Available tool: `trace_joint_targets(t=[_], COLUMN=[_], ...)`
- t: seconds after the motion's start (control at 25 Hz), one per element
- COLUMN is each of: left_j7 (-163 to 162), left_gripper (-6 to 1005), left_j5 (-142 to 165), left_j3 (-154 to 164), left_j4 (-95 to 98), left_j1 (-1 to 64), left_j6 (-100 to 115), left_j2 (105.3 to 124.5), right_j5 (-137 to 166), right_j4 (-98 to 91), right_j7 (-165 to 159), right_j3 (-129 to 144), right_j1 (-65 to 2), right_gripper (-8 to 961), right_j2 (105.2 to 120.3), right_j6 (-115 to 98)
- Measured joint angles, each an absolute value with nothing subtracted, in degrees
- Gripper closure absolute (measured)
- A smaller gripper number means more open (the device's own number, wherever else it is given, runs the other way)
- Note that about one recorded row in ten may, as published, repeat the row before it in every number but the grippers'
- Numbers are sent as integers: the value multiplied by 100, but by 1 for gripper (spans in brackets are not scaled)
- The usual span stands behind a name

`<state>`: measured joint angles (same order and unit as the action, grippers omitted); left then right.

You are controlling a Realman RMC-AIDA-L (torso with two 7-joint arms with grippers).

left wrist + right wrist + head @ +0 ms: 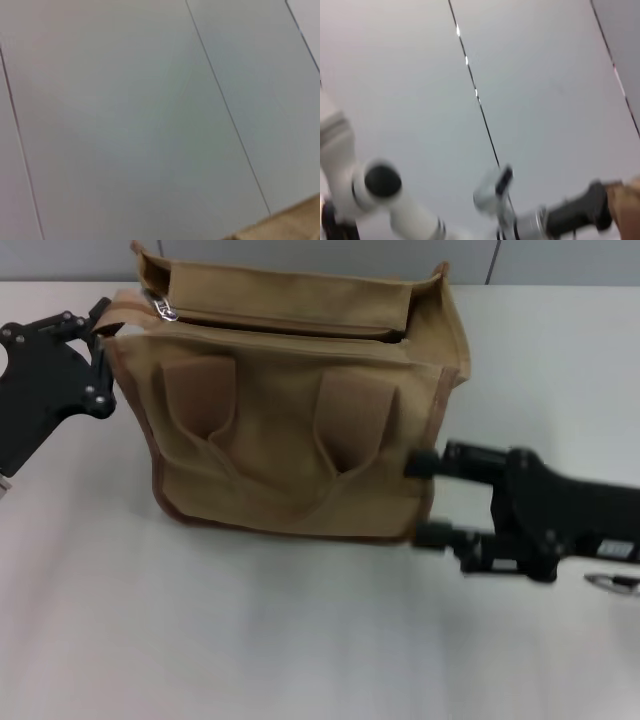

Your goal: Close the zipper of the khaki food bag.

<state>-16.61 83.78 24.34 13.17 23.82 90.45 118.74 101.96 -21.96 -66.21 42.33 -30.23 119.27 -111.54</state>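
The khaki food bag (290,430) stands upright in the middle of the white table, front pocket and two looped handles toward me. Its zipper (290,330) lies open along the top seam, with the silver pull tab (164,309) at the bag's far left end. My left gripper (103,355) is nearly closed beside the bag's upper left corner, close below the tab. My right gripper (422,500) is open at the bag's lower right edge, its fingertips (420,464) against the fabric. A corner of the bag (290,225) shows in the left wrist view.
The white table (250,640) stretches out in front of the bag. A grey panelled wall (150,110) fills both wrist views. The right wrist view shows my left arm (395,205) and a strip of the bag (627,200). A small metal part (612,583) of my right arm shows at the right edge.
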Motion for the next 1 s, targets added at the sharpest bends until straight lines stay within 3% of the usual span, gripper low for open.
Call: trace_joint_targets(t=[1.0], left_j7=[-1652], left_gripper=[981], left_j5=[8110], left_j3=[2417], left_j4=[1107], left_j1=[2490], left_j6=[9510], left_j2=[11892], right_j5=[9410], right_j4=[-2517], right_j7=[-11844], right_j3=[4697], right_j1=[-5250], right_gripper=[215], right_j2=[11861], right_j6=[-8917])
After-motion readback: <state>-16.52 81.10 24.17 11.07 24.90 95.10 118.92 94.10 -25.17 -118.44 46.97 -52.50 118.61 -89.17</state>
